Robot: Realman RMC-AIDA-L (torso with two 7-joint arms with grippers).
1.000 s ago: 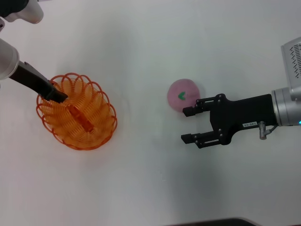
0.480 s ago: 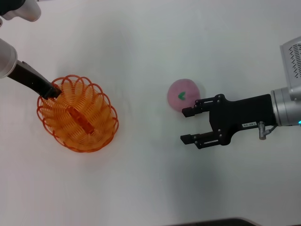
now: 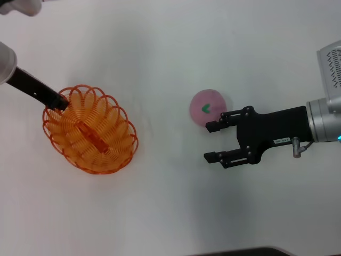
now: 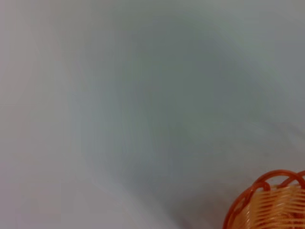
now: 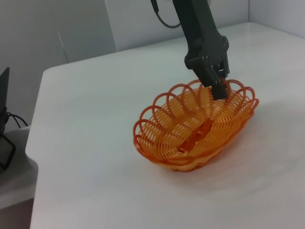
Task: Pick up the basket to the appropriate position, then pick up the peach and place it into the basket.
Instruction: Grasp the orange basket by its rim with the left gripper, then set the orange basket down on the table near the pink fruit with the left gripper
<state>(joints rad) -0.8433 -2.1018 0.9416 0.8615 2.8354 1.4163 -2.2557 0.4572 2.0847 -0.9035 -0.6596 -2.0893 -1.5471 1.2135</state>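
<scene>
**Head view: basket held by its rim on the left, peach waiting by an open right gripper**

The basket sits on the white tabletop toward its left edge, long axis slanting, with the flat orange strip showing at its bottom centre. The left gripper has its dark fingers clamped on the scalloped rim at the basket's far-left end; the right wrist view shows this plainly, one finger inside the loops and one outside, with the basket resting flat on the table there. A grip on the rim makes sense to me: the wire-like wall gives the fingers a thin edge to pinch, and the bowl stays upward and unobstructed for what must go in. The left wrist view catches only a bit of rim in one corner.

The peach lies well apart from the basket, nearer the middle of the table and a little toward the right edge, green leaf mark facing up. The right gripper reaches in from the right edge with its fingers spread wide. Its farther finger sits just beside the peach or touches it, I cannot tell which, and the gap between the fingers lies off to the near side of the fruit, not around it. I judge the basket step is in hand and the peach not yet grasped; the right gripper would need to shift toward the far edge to straddle it.
</scene>
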